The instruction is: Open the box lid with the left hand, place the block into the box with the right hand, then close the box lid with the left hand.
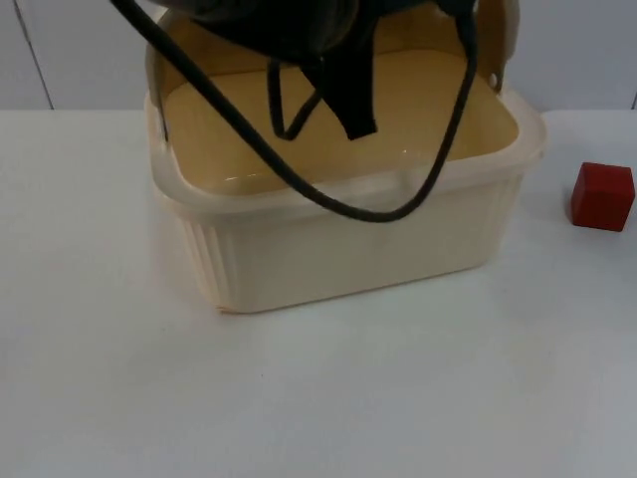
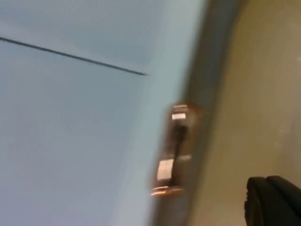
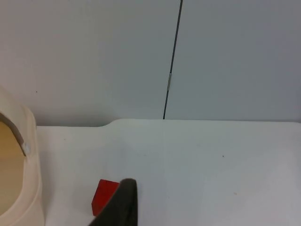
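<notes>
Item: cream ribbed plastic box point(image 1: 348, 249), rectangular, standing mid-table on the white table top point(image 1: 299, 398). Its interior is bare, amber-tinted and exposed.

Item: cream plastic hinged lid point(image 1: 503, 45), raised upright behind the box, toward the grey partition wall point(image 3: 94, 56). In the left wrist view the lid's edge point(image 2: 207, 94) runs close past the camera, with a small clear catch point(image 2: 173, 150) on it.

Item: left gripper point(image 1: 348, 95), black, hanging over the box's open mouth up by the lid, presumably to keep the lid tipped back so that the opening stays free. Whether its fingers grip the lid or merely prop it, I cannot tell.

Item: small red cube block point(image 1: 602, 196), on the table to the right of the box, apart from it, not yet lifted.

Item: right gripper, near the block in the right wrist view point(image 3: 104, 196), where a black fingertip point(image 3: 122, 207) overlaps it. Finger state cannot be told. Judged step: lid opened, block pickup pending.
</notes>
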{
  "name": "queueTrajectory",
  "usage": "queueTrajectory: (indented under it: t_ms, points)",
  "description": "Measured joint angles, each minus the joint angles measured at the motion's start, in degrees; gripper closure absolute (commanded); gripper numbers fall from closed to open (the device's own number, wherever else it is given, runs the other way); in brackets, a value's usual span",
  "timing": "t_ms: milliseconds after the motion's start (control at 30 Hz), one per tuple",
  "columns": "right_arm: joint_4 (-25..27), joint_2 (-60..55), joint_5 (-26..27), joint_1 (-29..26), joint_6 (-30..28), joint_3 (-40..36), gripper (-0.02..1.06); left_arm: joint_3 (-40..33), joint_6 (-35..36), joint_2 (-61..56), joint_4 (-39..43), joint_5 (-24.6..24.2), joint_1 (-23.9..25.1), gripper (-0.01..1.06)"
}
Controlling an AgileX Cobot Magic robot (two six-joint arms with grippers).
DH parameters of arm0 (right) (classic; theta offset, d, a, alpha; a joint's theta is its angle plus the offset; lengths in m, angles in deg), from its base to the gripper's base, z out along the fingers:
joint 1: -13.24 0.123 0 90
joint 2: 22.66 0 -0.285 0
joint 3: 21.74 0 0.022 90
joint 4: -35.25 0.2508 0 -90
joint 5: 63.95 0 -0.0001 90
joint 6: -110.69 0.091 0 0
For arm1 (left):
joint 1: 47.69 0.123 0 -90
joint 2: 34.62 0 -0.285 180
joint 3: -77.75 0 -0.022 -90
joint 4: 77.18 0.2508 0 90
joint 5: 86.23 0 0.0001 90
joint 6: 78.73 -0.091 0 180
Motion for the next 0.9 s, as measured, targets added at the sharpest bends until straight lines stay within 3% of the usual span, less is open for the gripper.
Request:
queueTrajectory:
  t_ms: [100, 267, 300, 467, 500, 567, 633, 667, 733, 800, 867, 900]
  points:
    - [0.0, 0.0, 0.0, 0.0, 0.0, 0.0, 0.00, 0.0, -5.1, 0.0, -7.0, 2.2, -1.2, 1.05]
    - [0.0, 0.0, 0.0, 0.0, 0.0, 0.0, 0.00, 0.0, -23.7, -2.1, -27.4, 4.7, -3.1, 1.05]
    - [0.0, 0.0, 0.0, 0.0, 0.0, 0.0, 0.00, 0.0, -23.7, -2.1, -27.4, 4.7, -3.1, 1.05]
    - [0.0, 0.0, 0.0, 0.0, 0.0, 0.0, 0.00, 0.0, -48.4, -9.1, -54.4, 8.8, -1.9, 1.05]
    - [0.0, 0.0, 0.0, 0.0, 0.0, 0.0, 0.00, 0.0, -48.4, -9.1, -54.4, 8.8, -1.9, 1.05]
    - [0.0, 0.0, 0.0, 0.0, 0.0, 0.0, 0.00, -0.5, -59.2, -14.0, -69.3, 13.0, -0.1, 1.05]
    - [0.0, 0.0, 0.0, 0.0, 0.0, 0.0, 0.00, -0.6, -65.6, -18.3, -81.2, 16.2, 3.4, 1.05]
    - [0.0, 0.0, 0.0, 0.0, 0.0, 0.0, 0.00, -0.6, -65.6, -18.3, -81.2, 16.2, 3.4, 1.05]
    - [0.0, 0.0, 0.0, 0.0, 0.0, 0.0, 0.00, -0.6, -67.1, -22.5, -89.8, 17.5, 8.2, 1.05]
    - [0.0, 0.0, 0.0, 0.0, 0.0, 0.0, 0.00, -0.6, -63.0, -26.7, -97.5, 17.4, 16.1, 1.05]
    - [0.0, 0.0, 0.0, 0.0, 0.0, 0.0, 0.00, -0.6, -61.5, -27.5, -98.4, 17.1, 17.9, 1.05]
    - [0.0, 0.0, 0.0, 0.0, 0.0, 0.0, 0.00, -0.6, -58.3, -28.7, -99.4, 16.6, 21.8, 1.05]
